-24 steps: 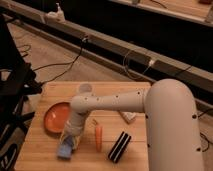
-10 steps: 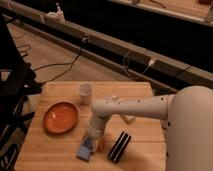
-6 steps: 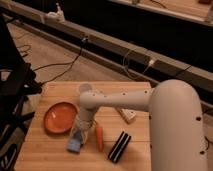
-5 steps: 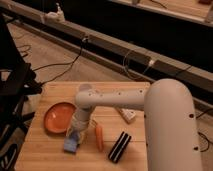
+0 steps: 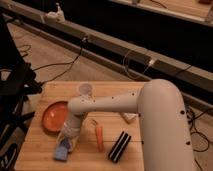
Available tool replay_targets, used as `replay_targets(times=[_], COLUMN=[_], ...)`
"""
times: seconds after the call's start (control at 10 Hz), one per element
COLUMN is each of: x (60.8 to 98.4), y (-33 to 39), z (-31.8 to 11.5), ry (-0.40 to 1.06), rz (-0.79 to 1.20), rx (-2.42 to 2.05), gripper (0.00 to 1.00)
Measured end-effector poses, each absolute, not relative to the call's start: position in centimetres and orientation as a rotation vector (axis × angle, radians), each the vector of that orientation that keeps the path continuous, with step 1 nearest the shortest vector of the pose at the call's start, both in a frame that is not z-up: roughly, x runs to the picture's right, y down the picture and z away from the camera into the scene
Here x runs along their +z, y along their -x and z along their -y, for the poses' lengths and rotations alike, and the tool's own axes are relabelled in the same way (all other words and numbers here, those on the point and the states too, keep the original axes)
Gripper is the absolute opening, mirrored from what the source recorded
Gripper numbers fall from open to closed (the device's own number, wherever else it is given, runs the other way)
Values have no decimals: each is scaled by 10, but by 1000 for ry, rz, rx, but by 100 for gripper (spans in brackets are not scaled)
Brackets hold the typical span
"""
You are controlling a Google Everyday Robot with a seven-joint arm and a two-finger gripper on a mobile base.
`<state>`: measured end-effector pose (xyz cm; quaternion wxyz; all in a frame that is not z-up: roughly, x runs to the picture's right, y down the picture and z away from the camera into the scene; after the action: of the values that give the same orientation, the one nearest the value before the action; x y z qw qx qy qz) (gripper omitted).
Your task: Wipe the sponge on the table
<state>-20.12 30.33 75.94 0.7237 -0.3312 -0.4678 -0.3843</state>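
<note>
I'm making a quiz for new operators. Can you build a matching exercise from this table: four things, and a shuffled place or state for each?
Things:
1 gripper
2 carrot
3 block
4 cup

Places or states:
A upright, near the far edge of the table
B shut on the sponge, just in front of the plate
C orange, lying between sponge and block
D black, ribbed, near the front edge

Pairs: 1-B, 2-C, 3-D, 4-A

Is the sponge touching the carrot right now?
Apart. The camera view shows a strip of bare table between the sponge and the carrot. The gripper, shut on the sponge, is left of the carrot, near the table's front edge.
</note>
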Motion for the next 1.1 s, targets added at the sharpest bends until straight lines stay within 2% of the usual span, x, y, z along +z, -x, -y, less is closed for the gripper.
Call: replay_targets(times=[0.5,0.8,1.1], x=[748,767,786], y=[137,102,130], z=[-334,-309,-271], ry=[803,832,780], rz=[957,881,885], rx=[-698,-719,-818], gripper=[0,0,0])
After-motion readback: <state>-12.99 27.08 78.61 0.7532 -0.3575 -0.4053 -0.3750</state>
